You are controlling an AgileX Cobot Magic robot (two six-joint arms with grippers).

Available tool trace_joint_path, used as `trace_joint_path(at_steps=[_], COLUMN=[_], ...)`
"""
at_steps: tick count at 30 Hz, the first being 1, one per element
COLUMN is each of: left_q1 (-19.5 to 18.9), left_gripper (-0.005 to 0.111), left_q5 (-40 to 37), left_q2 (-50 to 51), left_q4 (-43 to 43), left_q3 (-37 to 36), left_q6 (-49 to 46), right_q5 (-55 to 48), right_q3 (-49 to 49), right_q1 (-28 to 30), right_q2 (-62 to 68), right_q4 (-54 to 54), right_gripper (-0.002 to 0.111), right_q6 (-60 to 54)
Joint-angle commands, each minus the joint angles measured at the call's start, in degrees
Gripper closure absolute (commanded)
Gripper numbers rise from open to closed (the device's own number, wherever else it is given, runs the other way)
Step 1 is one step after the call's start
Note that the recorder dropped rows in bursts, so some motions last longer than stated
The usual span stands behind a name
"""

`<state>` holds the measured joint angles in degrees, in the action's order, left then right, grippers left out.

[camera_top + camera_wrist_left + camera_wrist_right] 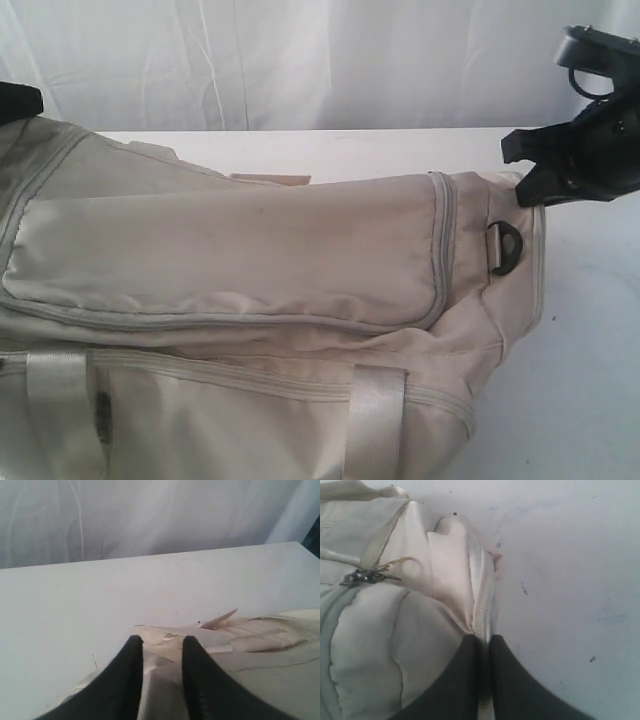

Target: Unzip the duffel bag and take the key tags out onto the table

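We are starting at the right end effector (484, 641). Its two black fingers (462, 680) are pressing almost together and pinching a thin raised seam at one end of the duffel bag (380, 640). In the exterior view, the right end effector (522, 170) is reaching in from the upper right. It is meeting the bag's end panel just above a black D-ring (505, 246). In the right wrist view, a grey zipper pull (365, 576) is lying against a pale strap (380, 542) near the pinched seam, with a thin wire loop (400, 562) beside it.

We are finding the left end effector (160, 642) at an edge of the duffel bag (250, 632), where the cream fabric is raised well above the worktop (75, 605). Its fingers (131, 680) are standing a little apart, with a fold of fabric lying in the gap. We cannot tell whether they are clamping that fold or only straddling it.

Moving outward, we are seeing the duffel bag (250, 250) lying on the white worktop (590, 350), filling the left and middle of the exterior view with one end pointing right. A grey zipper (440, 250) is running around a large flap pocket and is looking closed along the stretch we can see. Two shiny webbing straps (375, 420) are crossing the lower panel. A white curtain (300, 60) is hanging behind the worktop.
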<state>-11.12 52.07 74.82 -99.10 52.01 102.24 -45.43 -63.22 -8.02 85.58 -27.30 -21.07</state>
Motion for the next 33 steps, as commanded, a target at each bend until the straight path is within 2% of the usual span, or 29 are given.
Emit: trace_joint_path(at_steps=[1,8,16,19,22,25,27,29,30,33], left_q1=[-0.2,-0.2,-4.2,-4.3,-4.3,-4.3,-4.3,-4.3,-4.3,-4.3], left_gripper=[0.107,0.107,0.107,0.107,0.107,0.106,0.099,0.085,0.076,0.051], left_q5=[-2.9,-10.4,-11.5,-11.2,-8.3,-6.6,-6.0,-5.3,-5.1,-3.4], left_q2=[-3.5,-4.2,-4.2,-4.2,-4.2,-4.2,-4.2,-4.2,-4.2,-4.2], left_q4=[1.3,-0.8,-0.8,-0.8,-0.8,-0.8,-0.8,-0.8,-0.8,0.3], left_q3=[0.8,0.7,-2.3,-2.9,-2.9,-2.9,-2.9,-2.9,-2.9,-2.5], left_q6=[-0.3,4.1,5.5,6.8,6.8,6.8,6.8,6.8,6.8,5.2], right_q5=[0.6,0.7,2.1,2.4,2.4,1.9,1.7,1.9,2.1,2.5], right_q3=[-0.1,-0.1,-0.1,-0.1,-0.1,-0.2,-0.7,-1.8,-2.4,-3.9], right_q1=[1.3,1.3,1.3,1.3,1.3,1.3,1.3,1.3,1.2,1.2], right_q2=[2.1,3.6,3.8,3.8,3.7,3.0,2.5,1.6,1.2,-0.7], right_q4=[4.1,4.7,8.0,5.8,0.7,-3.5,-5.4,-6.0,-7.0,-12.2], right_gripper=[0.108,0.108,0.108,0.108,0.098,0.079,0.064,0.051,0.047,0.047], right_q6=[-2.3,-2.3,-2.3,-1.3,-1.4,-2.7,-2.8,-2.8,-2.8,-7.2])
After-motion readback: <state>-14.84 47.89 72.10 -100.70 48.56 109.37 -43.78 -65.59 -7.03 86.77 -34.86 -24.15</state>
